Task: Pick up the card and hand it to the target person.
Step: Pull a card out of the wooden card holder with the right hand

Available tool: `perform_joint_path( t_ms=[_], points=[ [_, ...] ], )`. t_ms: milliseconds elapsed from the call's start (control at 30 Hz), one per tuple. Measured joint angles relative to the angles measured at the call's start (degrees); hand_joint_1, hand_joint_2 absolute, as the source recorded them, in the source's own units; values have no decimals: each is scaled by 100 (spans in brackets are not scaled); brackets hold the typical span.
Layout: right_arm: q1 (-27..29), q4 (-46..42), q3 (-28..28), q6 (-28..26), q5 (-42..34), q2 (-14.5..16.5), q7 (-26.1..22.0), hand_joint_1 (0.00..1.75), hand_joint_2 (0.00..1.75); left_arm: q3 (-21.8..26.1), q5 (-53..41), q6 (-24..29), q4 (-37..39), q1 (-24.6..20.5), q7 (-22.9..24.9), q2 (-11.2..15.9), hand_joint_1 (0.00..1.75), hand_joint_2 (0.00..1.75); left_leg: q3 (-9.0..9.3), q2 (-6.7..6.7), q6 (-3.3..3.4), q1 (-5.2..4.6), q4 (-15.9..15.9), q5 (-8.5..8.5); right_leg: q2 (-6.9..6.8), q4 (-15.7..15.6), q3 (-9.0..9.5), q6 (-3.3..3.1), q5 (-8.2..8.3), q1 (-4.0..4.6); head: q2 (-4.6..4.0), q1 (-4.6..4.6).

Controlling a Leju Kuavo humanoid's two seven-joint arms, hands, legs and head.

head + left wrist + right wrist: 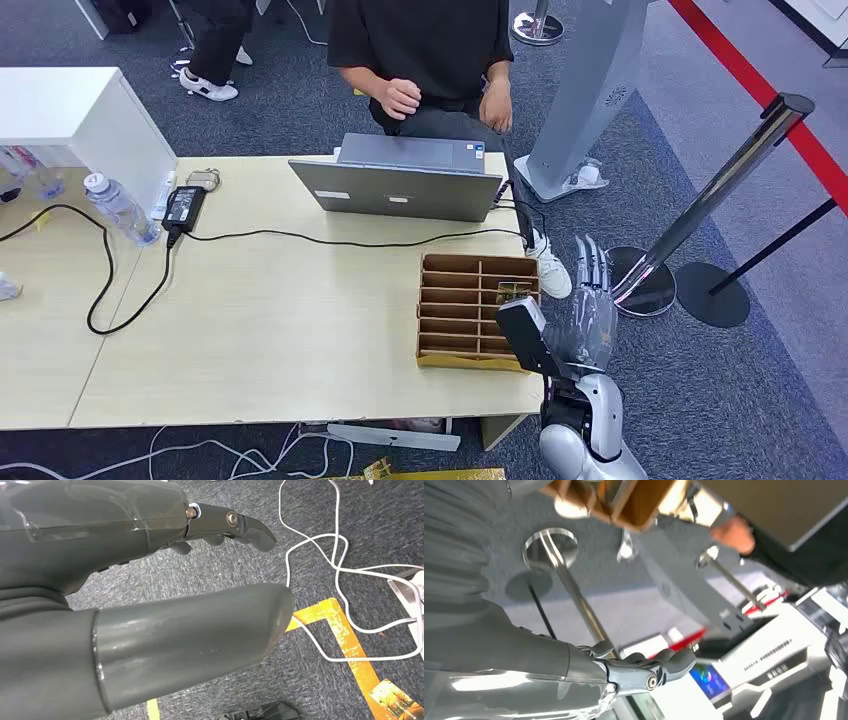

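A brown cardboard box (pixel 470 310) with several slots sits at the table's right front corner. A yellowish card (pixel 516 291) stands in a slot at its right side. My right hand (pixel 590 300) is raised just right of the box, fingers straight and spread, holding nothing. In the right wrist view its fingers (pixel 649 672) are empty and the box (pixel 614 500) lies beyond them. A person in a black shirt (pixel 420 40) sits behind the laptop, hands (pixel 401 97) held low. My left hand (pixel 150 580) hangs over the floor with nothing in it.
An open grey laptop (pixel 400 180) stands at the table's far edge, with a black cable (pixel 330 240) running across to a power brick (pixel 184 206). A water bottle (pixel 120 208) stands at the left. Chrome stanchions (pixel 700 215) stand on the carpet to my right. White cables (pixel 340 570) lie on the floor.
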Motion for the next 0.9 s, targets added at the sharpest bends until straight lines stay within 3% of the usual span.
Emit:
perform_joint_path(
  t_ms=[400, 700, 900],
  points=[
    [-437, -198, 103, 197, 335, -613, 450, 0, 175, 0, 0, -16, 0, 0, -15, -2, 0, 0, -1, -1, 0, 0, 0, 0, -1, 0, 0, 0, 0, 0, 0, -1],
    [-657, -309, 210, 769, 193, -927, 614, 0, 175, 2, 0, -38, 0, 0, -39, -2, 0, 0, -2, -2, 0, 0, 0, 0, -1, 0, -1, 0, 0, 0, 0, 0],
    [-673, -321, 279, 903, 14, -976, 622, 24, 175, 0, 0, -68, 0, 0, -38, -2, 0, 0, -2, -2, 0, 0, 0, 0, -2, 0, -1, 0, 0, 0, 0, -1]
  ],
)
